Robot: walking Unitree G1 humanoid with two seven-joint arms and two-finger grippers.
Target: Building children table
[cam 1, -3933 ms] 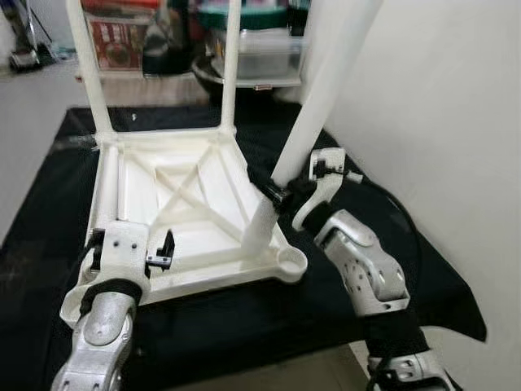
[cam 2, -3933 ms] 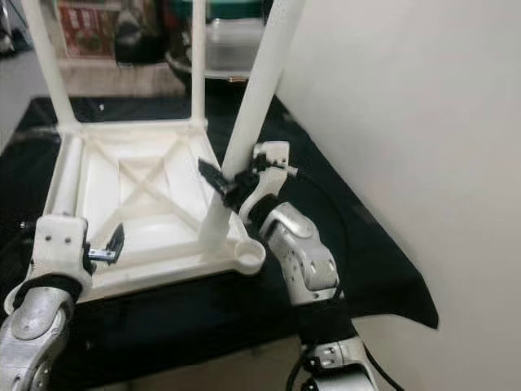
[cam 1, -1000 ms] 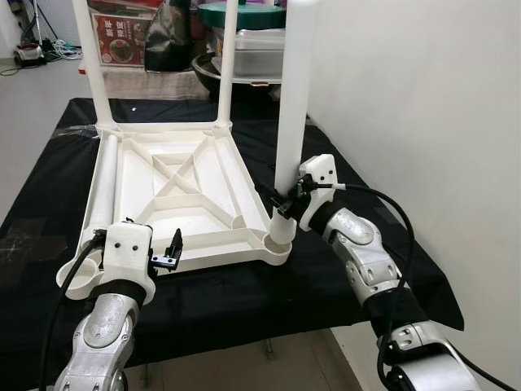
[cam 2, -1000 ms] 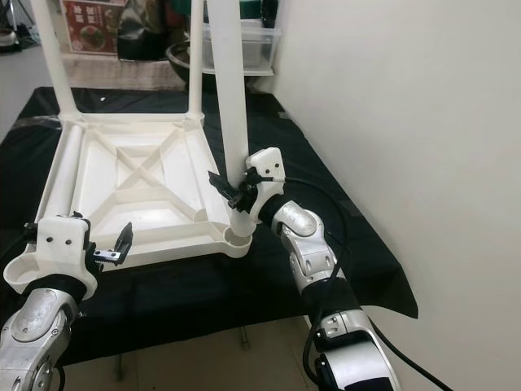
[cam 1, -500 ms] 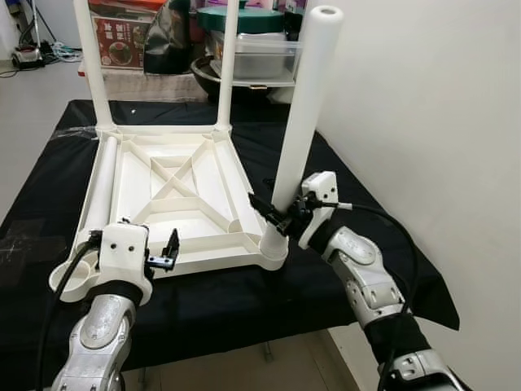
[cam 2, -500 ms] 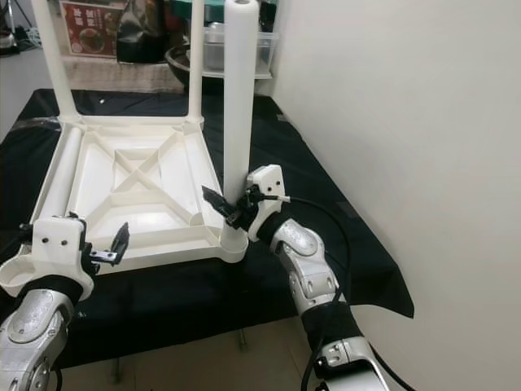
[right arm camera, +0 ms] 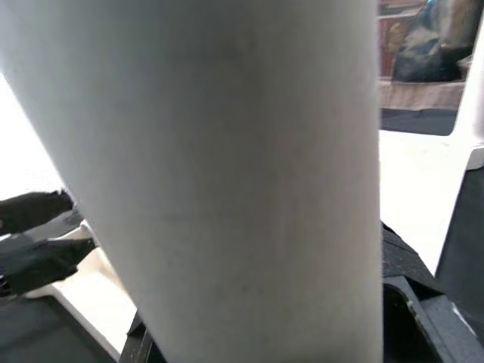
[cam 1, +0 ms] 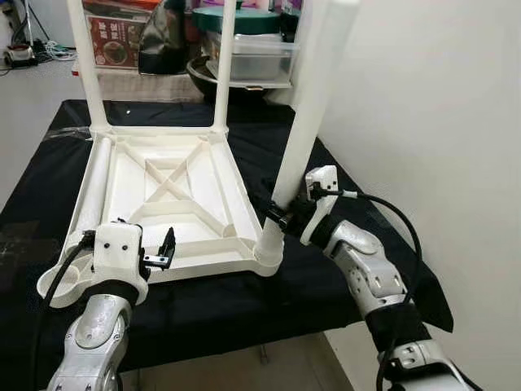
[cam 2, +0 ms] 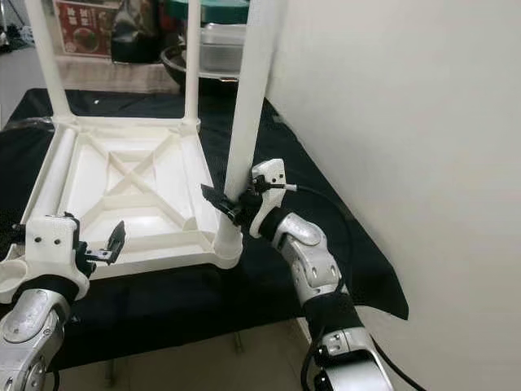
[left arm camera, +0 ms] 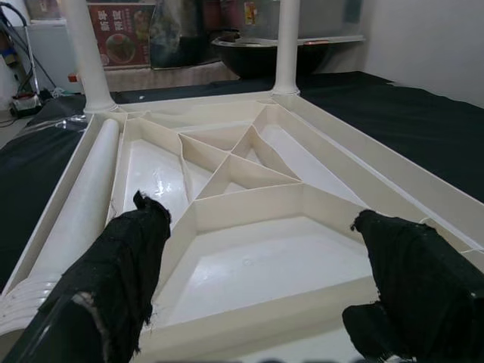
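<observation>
The white tabletop (cam 1: 171, 195) lies upside down on the black-covered table (cam 1: 342, 179). The right hand (cam 1: 277, 213) grips a tilted white leg (cam 1: 305, 114) seated in the tabletop's near right corner socket. The left hand (cam 1: 159, 252) hovers open and empty over the tabletop's near edge.

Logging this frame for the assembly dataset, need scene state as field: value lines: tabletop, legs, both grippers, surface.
tabletop: white tabletop, upside down, ribbed underside up
surface: black cloth under it
fitted legs: two far legs upright in the far corner sockets
spare leg: loose leg lying along the tabletop's left edge
right gripper: right gripper shut on the third leg, foot at the near right socket, leaning right
left gripper: left gripper open over the near edge
near left socket: socket unfilled
</observation>
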